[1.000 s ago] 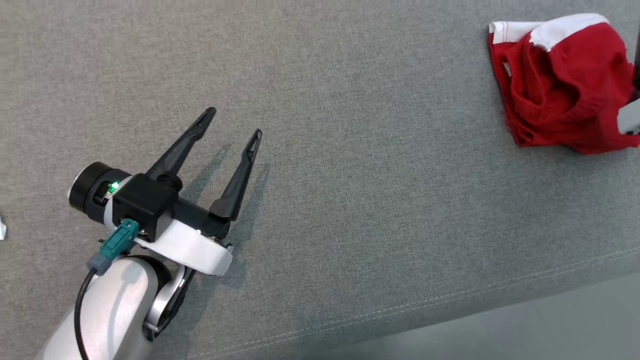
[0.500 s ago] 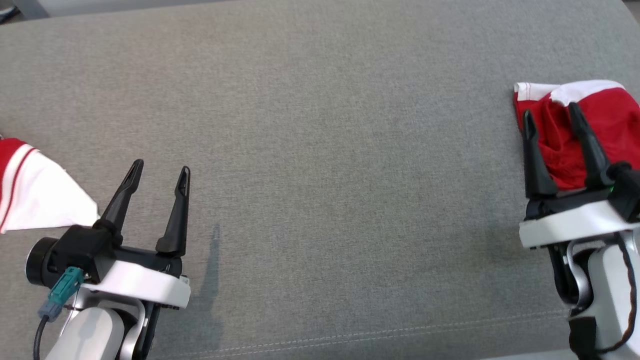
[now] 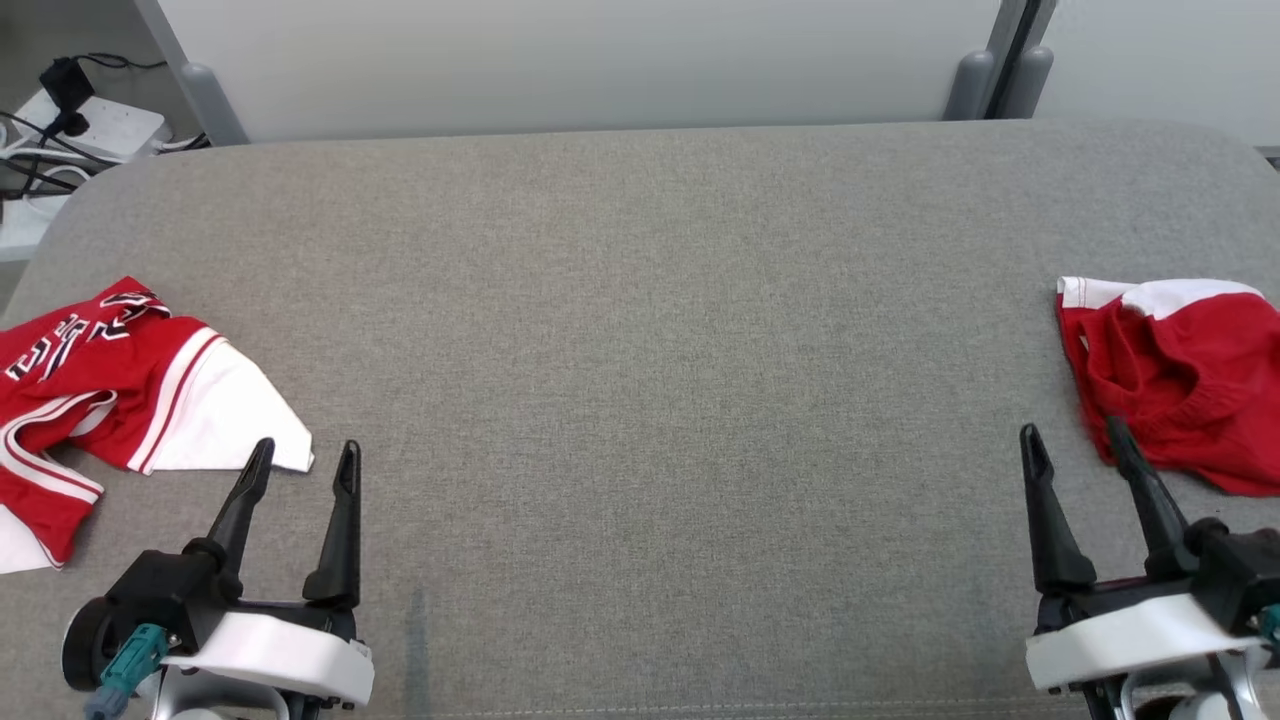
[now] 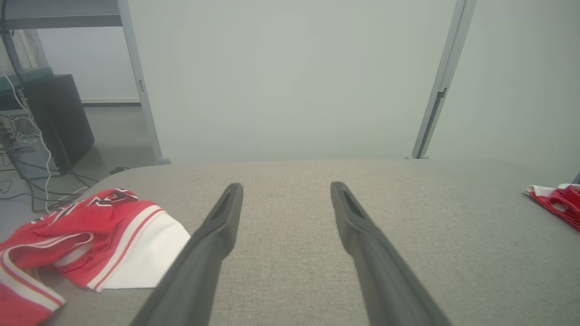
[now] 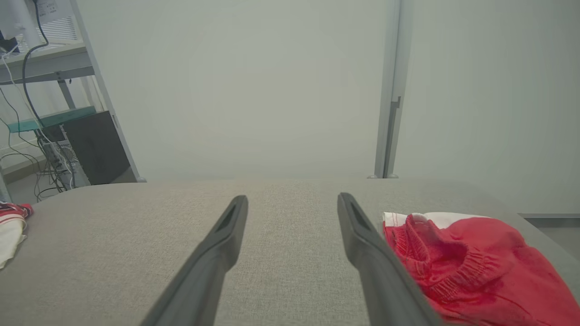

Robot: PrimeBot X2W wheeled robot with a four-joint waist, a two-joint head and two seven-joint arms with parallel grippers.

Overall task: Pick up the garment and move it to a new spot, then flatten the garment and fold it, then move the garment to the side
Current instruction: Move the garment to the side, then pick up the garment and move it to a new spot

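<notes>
Red-and-white garment [image 3: 110, 385] is lying crumpled at the bench's [image 3: 640, 330] left end, just ahead of our left end effector [image 3: 307, 444]. We are seemingly starting the pick-up, with it and our right end effector [image 3: 1070, 428] both gaping wide and empty. Next we are needing a short reach left and a pinch on the cloth.

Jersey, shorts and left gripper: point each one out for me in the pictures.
Jersey [image 3: 130, 360], head view, red fabric beside the lettering.
Shorts [image 3: 1170, 380], head view, crumpled red middle.
Left gripper [image 3: 305, 447], head view, midway between its fingertips.

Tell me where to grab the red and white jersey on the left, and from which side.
Probably take the jersey by its white corner, coming from its right with the open left gripper. That corner lies flat and juts toward the gripper, clear of the crumpled red folds.
</notes>
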